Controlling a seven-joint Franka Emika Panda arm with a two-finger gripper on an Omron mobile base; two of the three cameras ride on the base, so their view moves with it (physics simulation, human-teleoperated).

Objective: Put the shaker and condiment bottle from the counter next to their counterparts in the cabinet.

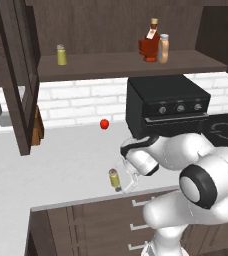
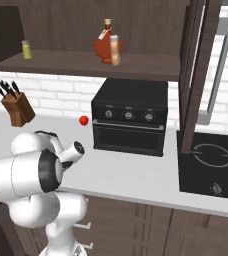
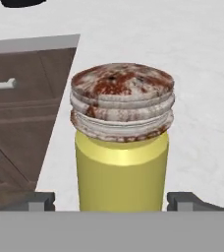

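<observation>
Your gripper is low over the front edge of the counter, jaws spread, one fingertip on each side of the shaker. In the hand view there's a sliver of gap on both sides, so the fingers bracket it but aren't pinching it; nothing is held. The shaker stands upright between them, yellow body, mottled grey-brown cap, squarely centred in the hand view.

In the left base view you see the same shaker just in front of the hand, close to the counter's edge, above the dark drawers with silver handles.

Further out from the tool: a small red fruit sits on the counter toward the brick backsplash, well apart from the gripper. The black countertop oven is behind and to the right of the hand. A knife block stands by the wall on the left in the right base view, and a black cooktop lies beyond the oven's far side.

Up on the cabinet shelf, above and past the tool: the condiment bottle stands touching or just beside the dark red maple-leaf bottle, over the oven. The twin shaker with a pale cap stands alone at the left end of the shelf, well apart from those two. The cabinet door is swung open.
</observation>
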